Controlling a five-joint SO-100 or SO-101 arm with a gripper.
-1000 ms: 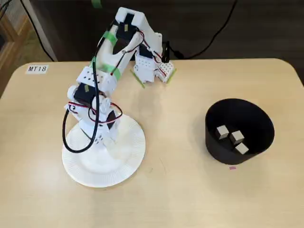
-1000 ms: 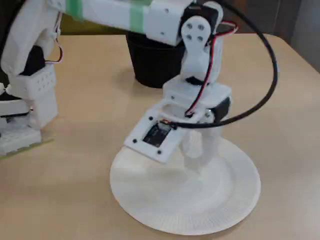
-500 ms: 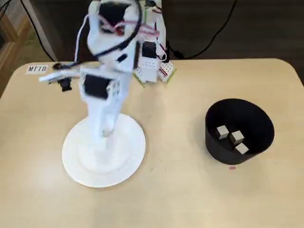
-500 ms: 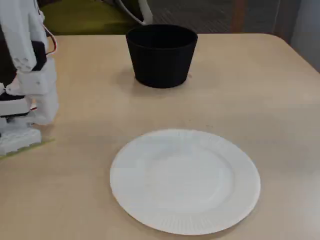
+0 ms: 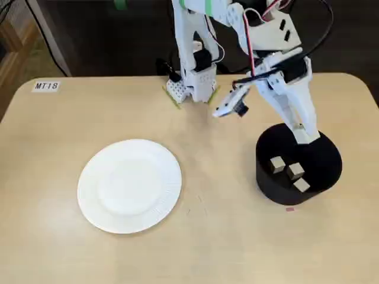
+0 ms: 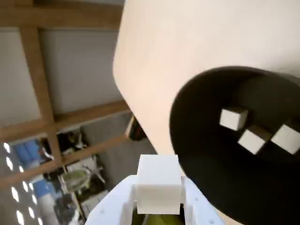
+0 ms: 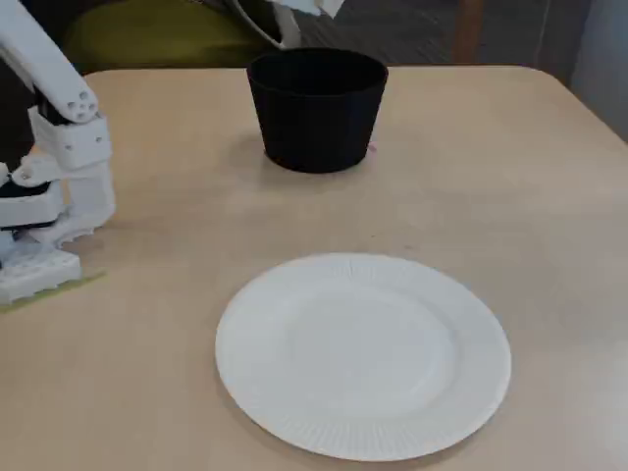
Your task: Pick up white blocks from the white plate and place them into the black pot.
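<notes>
Four white blocks (image 6: 158, 183), one white plate (image 5: 129, 184), one black pot (image 5: 323, 171)

The white two-finger gripper (image 5: 303, 131) hangs above the far rim of the matte black round pot (image 5: 298, 183), its arm slanting down toward it. In the wrist view the fingers (image 6: 187, 199) clamp a small white cube (image 6: 158, 183).

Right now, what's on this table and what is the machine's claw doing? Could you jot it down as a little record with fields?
plate: white plate, nothing on it
pot: black pot, right of the plate in a fixed view
blocks in pot: three white blocks
end effector: end effector above the pot's rim
held item: fourth white block gripped between the fingers, seen in the wrist view
table: beige table, label "MT18" at a corner
</notes>
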